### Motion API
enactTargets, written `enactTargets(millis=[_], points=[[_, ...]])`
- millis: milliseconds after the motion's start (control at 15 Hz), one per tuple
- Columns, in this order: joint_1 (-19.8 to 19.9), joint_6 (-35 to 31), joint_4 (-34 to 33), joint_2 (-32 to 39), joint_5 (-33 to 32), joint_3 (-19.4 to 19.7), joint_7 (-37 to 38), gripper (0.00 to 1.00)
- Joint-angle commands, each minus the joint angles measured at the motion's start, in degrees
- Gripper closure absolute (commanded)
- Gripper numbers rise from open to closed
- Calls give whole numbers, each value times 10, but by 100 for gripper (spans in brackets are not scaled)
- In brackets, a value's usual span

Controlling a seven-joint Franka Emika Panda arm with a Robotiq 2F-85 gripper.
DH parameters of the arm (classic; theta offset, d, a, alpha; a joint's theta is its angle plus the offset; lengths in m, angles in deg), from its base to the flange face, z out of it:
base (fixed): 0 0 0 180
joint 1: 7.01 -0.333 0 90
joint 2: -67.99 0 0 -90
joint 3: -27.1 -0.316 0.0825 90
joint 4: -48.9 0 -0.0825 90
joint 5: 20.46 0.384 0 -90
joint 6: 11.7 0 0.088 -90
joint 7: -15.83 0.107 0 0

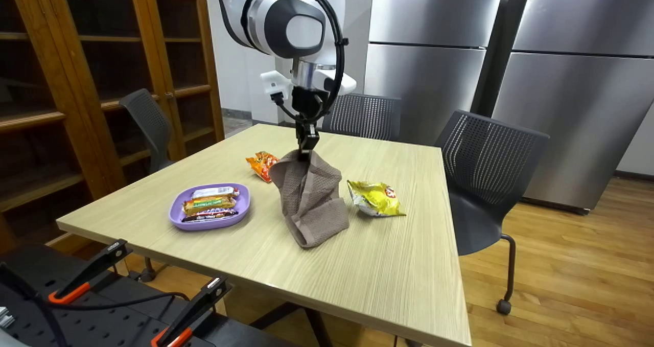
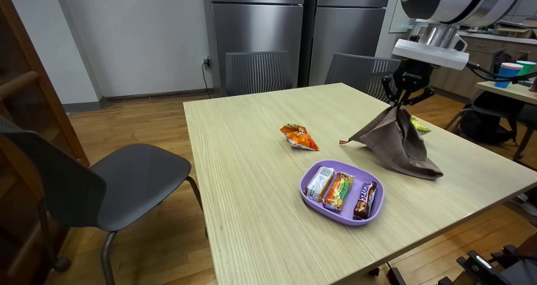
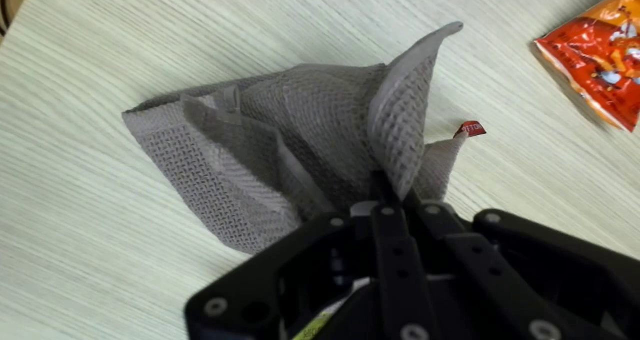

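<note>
Near the centre of an exterior view, the hand grips the brown cloth by its top. Grasping looks done, lifting partial, release not yet: lower folds seem to rest on the tabletop.

In an exterior view, a purple tray sits toward the near left corner of the bench, with three wrapped bars side by side in it. An orange snack bag lies farther from the near edge, a yellow snack bag nearer the right edge. Dark chairs stand by the left, far and right edges, steel refrigerators beyond the far right corner, a wooden cabinet beyond the left edge.
</note>
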State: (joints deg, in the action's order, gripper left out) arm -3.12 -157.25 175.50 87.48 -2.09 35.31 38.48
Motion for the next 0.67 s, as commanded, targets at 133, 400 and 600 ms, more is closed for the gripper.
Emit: enactTargets(millis=[133,400,600], points=[[-16,28,-29,-1,-5,-13,37,99],[-30,30,-32,-4,-12,-20,45,99],[-40,44,-34,-5,-20,-25,37,99]])
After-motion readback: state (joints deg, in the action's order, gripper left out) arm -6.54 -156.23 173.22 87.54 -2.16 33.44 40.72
